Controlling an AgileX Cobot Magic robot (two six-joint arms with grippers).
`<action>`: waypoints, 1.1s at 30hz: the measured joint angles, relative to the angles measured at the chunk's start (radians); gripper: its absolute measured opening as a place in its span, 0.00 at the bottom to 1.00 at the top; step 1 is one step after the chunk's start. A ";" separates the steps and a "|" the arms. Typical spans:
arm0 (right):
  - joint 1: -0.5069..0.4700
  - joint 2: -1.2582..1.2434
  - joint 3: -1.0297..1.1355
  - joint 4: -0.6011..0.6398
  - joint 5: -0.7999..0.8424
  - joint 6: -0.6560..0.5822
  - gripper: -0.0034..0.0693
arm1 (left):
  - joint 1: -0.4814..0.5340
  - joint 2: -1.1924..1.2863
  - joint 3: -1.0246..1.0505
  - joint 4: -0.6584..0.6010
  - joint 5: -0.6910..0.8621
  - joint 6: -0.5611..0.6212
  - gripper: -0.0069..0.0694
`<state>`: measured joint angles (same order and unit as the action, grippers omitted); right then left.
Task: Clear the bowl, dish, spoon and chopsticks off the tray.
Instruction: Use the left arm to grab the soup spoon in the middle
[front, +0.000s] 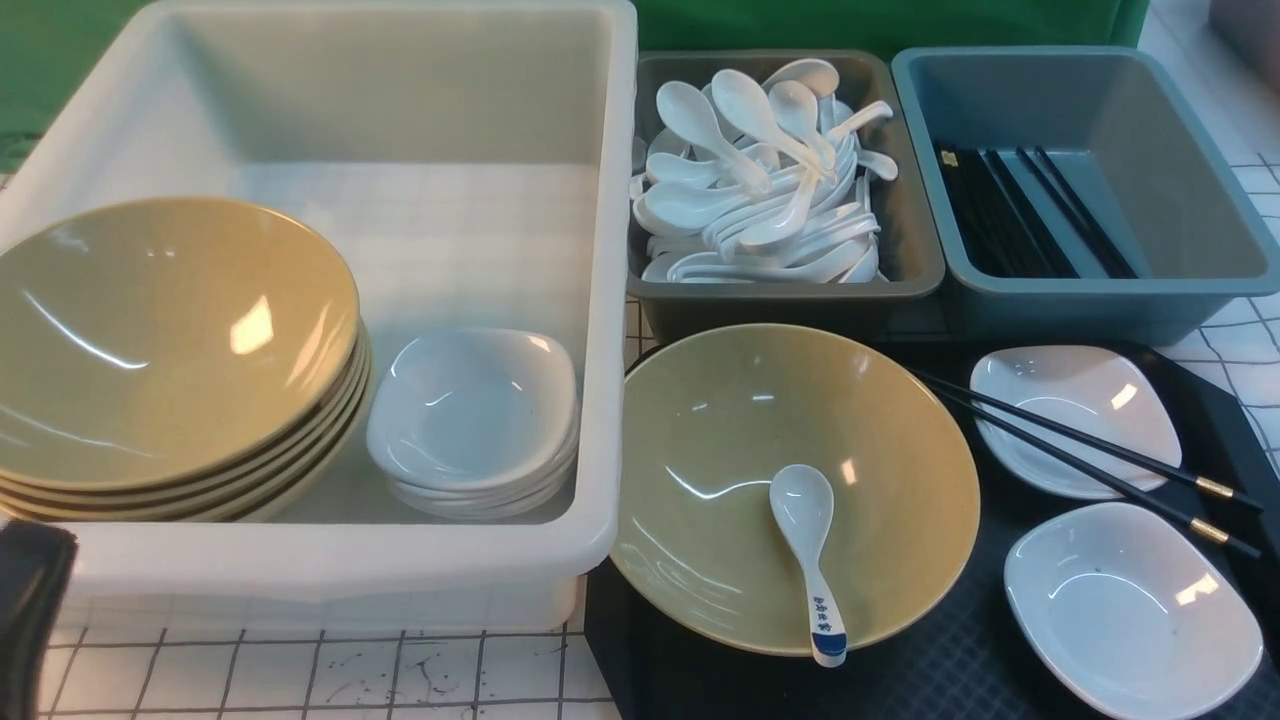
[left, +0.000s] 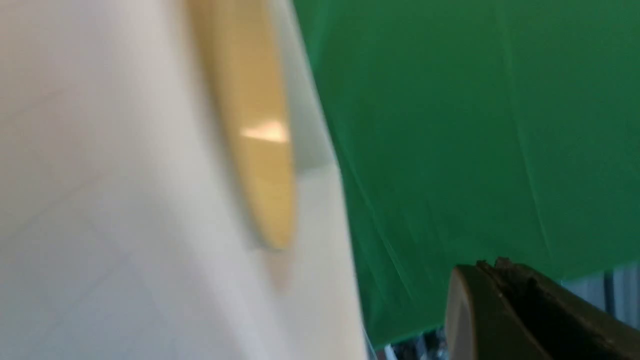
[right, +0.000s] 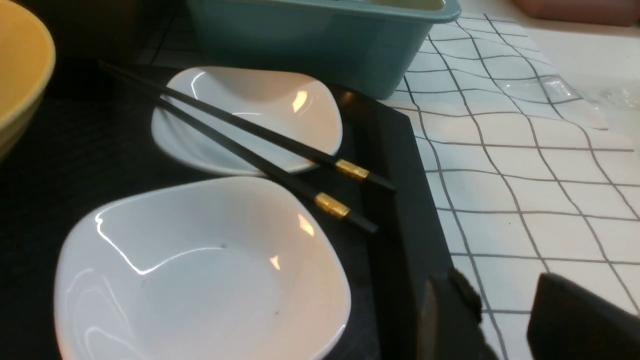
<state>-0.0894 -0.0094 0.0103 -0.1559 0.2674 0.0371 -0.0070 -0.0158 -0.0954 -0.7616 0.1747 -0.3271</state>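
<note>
From the front view, only the dark tip of the left gripper (front: 32, 600) pokes in at the near left corner, just beside the white tub (front: 345, 555), and I can't see the right arm at all. The black tray (front: 700, 690) lies on a grid-patterned cloth (front: 330, 675), with a green backdrop (front: 760, 25) behind. On the tray sits the wide olive-yellow bowl (front: 690, 430), the white soup spoon (front: 800, 500) resting in it with its blue-banded end over the near rim. To the right are two white squarish dishes, the far dish (front: 1040, 375) crossed by the black chopsticks (front: 1060, 430) and the near dish (front: 1130, 610). The tub holds stacked bowls (front: 180, 330) and stacked dishes (front: 475, 410); beyond the tray stand a gray bin of spoons (front: 790, 290) and a blue-gray bin (front: 1110, 290) with more chopsticks. In the left wrist view, the fingers (left: 465, 310) are pressed together, nothing between them, near the green backdrop. In the right wrist view, the right gripper (right: 505, 305) hangs by the tray's edge, its fingers parted by a moderate gap and holding nothing.
</note>
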 joint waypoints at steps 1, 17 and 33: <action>0.000 0.000 0.000 -0.003 -0.002 -0.008 0.38 | 0.000 0.005 -0.042 0.010 0.038 0.032 0.09; 0.014 0.000 0.017 0.138 -0.301 0.627 0.38 | -0.164 0.419 -0.453 0.054 0.656 0.636 0.09; 0.723 0.587 -0.882 0.047 0.895 0.192 0.20 | -0.569 0.871 -0.716 0.216 0.770 0.680 0.09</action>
<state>0.6338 0.5779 -0.8715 -0.1085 1.1625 0.2288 -0.5755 0.8547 -0.8111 -0.5454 0.9451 0.3527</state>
